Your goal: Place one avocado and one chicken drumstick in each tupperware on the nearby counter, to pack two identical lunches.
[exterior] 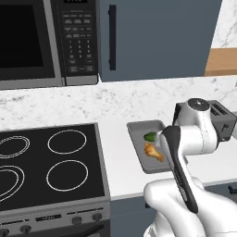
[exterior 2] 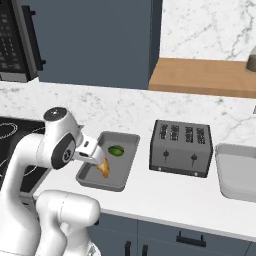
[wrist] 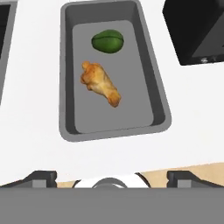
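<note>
A grey tupperware [wrist: 66, 83] lies on the white counter [wrist: 30, 109] with a green avocado [wrist: 107, 41] and a golden chicken drumstick [wrist: 100, 84] inside it, slightly apart. My gripper [wrist: 111, 178] hovers above the tray's near end, open, with nothing between its fingertips [wrist: 41, 178]. From the base, the same tupperware [exterior 2: 122, 136] holds the avocado [exterior 2: 116, 150] and drumstick [exterior 2: 104, 169], partly under my hand. A second grey tupperware [exterior 2: 235, 147] sits at the right; nothing shows in its visible part. The left base view also has the tupperware [exterior: 139, 125], avocado [exterior: 150, 137] and drumstick [exterior: 154, 152].
A dark toaster [exterior 2: 181, 147] stands between the two tupperwares. A black stovetop [exterior: 51, 162] lies to the left, with a microwave [exterior: 46, 41] above it. A wooden shelf [exterior 2: 205, 77] hangs on the marble wall. Bare counter [exterior 2: 165, 195] runs along the front.
</note>
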You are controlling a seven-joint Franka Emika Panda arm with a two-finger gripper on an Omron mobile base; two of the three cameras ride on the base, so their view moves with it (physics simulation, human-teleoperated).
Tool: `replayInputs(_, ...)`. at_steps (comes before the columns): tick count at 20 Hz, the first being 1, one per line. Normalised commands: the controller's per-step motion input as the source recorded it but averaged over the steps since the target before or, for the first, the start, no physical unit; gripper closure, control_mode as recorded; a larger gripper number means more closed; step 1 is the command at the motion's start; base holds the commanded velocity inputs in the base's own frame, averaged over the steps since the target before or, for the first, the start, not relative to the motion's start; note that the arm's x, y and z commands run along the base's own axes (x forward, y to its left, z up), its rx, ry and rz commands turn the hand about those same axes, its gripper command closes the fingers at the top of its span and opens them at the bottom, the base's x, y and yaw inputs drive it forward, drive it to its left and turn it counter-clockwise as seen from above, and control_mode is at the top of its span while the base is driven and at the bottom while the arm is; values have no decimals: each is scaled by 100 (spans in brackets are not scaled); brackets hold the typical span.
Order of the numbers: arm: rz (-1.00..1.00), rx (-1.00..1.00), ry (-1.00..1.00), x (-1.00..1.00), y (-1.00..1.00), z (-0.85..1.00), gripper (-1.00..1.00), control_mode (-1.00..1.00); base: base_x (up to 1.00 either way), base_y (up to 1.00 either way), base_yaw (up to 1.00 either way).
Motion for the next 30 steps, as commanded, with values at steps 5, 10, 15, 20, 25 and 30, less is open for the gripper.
replayInputs(5, 16, 0, -1, -8, 0, 0, -100, -100, 0, 0, 0)
replayInputs(10, 3, 0, 0, 0, 0, 0, -100, -100, 0, 0, 0)
replayInputs(15, 0, 0, 0, 0, 0, 0, -100, -100, 0, 0, 0)
replayInputs(20, 0, 0, 0, -11, 0, 0, -100, -100, 0, 0, 0)
replayInputs(25, 0, 0, 0, 0, 0, 0, -100, 100, -53, -28, -5)
replayInputs(30, 0, 0, 0, 0, 0, 0, -100, 100, -82, -88, -13)
